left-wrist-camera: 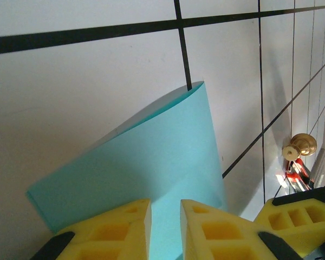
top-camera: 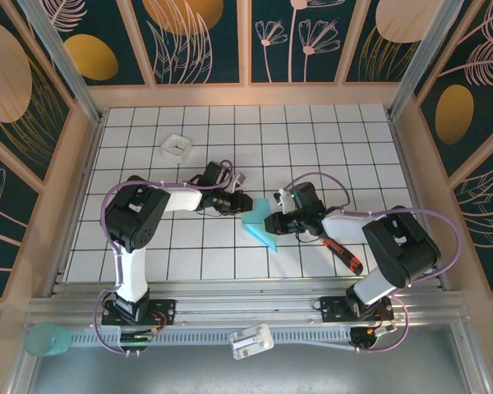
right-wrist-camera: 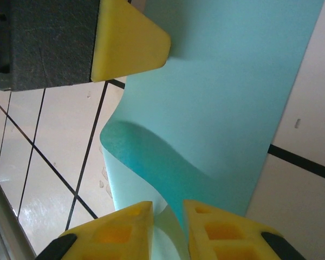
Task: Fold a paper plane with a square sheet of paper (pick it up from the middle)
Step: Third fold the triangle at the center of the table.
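overhead, left gripper (top-camera: 243,203) and right gripper (top-camera: 269,223) stand part open at paper (top-camera: 257,231); wrist views show curl.

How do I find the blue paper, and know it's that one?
Look at the middle of the white gridded table, where the left gripper and right gripper meet. The paper sits between them, bent and partly folded. It is turquoise, unlike the small white tray behind.

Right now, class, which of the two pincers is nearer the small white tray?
The left pincer: the white tray lies beyond it toward the table's far left, while the right pincer sits on the other side of the blue paper, farther off.
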### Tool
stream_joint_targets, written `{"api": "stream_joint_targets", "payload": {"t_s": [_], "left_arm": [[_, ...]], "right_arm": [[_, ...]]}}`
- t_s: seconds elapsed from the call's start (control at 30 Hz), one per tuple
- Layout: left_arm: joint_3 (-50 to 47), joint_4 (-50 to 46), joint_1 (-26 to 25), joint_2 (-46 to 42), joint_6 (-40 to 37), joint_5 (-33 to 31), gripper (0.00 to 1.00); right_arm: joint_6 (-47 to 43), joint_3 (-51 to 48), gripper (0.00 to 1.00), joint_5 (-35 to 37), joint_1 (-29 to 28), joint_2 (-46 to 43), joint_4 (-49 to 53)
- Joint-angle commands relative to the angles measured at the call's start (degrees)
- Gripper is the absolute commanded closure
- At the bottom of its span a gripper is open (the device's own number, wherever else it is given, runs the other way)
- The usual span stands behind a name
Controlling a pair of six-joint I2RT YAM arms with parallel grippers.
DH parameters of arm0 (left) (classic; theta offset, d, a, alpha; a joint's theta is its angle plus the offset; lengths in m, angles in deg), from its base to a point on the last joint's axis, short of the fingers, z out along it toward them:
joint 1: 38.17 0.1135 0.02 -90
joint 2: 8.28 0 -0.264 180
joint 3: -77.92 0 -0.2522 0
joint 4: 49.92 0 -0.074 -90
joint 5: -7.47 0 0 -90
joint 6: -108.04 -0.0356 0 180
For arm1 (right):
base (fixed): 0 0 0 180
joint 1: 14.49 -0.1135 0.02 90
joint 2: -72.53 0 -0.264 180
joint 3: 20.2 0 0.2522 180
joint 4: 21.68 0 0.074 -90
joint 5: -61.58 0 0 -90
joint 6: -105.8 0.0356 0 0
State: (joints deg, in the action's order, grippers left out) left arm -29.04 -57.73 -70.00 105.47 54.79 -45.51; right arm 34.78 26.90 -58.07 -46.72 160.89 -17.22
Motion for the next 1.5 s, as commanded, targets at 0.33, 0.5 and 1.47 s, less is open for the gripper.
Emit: {"api": "stream_joint_targets", "payload": {"t_s": [0.33, 0.5, 1.47], "left_arm": [[0.13, -2.44, -0.33, 3.03, -1.76, -2.32, 0.78], [0.20, -2.44, -0.33, 2.95, -1.77, -2.32, 0.78], [0.13, -2.44, -0.33, 2.92, -1.68, -2.17, 0.78]], "right_arm": [[0.34, 0.53, 0.93, -1.39, 0.58, 0.89, -2.49], [-0.16, 1.02, 0.95, -1.38, 0.51, 2.23, -2.30], [-1.15, 1.53, 0.97, -2.34, 0.51, 4.19, -1.80]]}}
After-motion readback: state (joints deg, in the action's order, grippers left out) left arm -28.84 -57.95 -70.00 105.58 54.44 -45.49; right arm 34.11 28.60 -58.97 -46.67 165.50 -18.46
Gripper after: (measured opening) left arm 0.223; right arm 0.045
